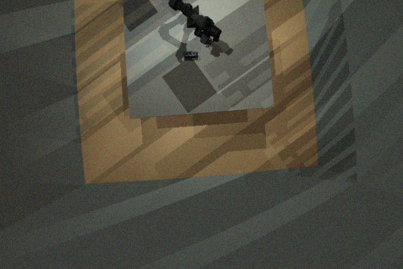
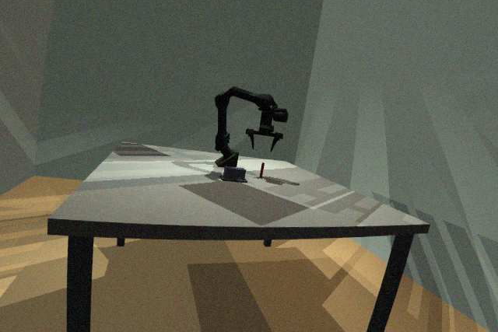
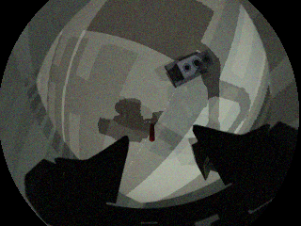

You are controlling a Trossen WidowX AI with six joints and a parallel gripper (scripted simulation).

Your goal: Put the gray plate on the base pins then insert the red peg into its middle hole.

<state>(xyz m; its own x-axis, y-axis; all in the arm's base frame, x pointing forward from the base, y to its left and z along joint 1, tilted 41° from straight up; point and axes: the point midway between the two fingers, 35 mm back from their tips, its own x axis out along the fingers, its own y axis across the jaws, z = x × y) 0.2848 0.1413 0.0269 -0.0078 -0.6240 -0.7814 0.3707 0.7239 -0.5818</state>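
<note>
1. I am holding my gripper [image 2: 264, 144] high above the table [image 2: 160, 215], fingers spread wide apart and carrying nothing.
2. The red peg [image 2: 261, 169] is standing upright on the table, its long axis vertical, almost straight below my open fingers and well apart from them in height.
3. The gray plate [image 2: 233, 172] appears to be lying already on the base [image 2: 233, 179], just to the left of the peg in the exterior view; I judge the peg pickup to be the step in hand.
4. The coming move is turning on a straight descent, so that the peg ends up between my fingers.
5. The wrist view is showing the peg [image 3: 150, 132] as a short red mark between my fingertips, with the plate [image 3: 190, 68] and its holes up to the right.
6. The top view is hiding most of the peg under my wrist, while the exterior view alone is revealing the height gap.
</note>
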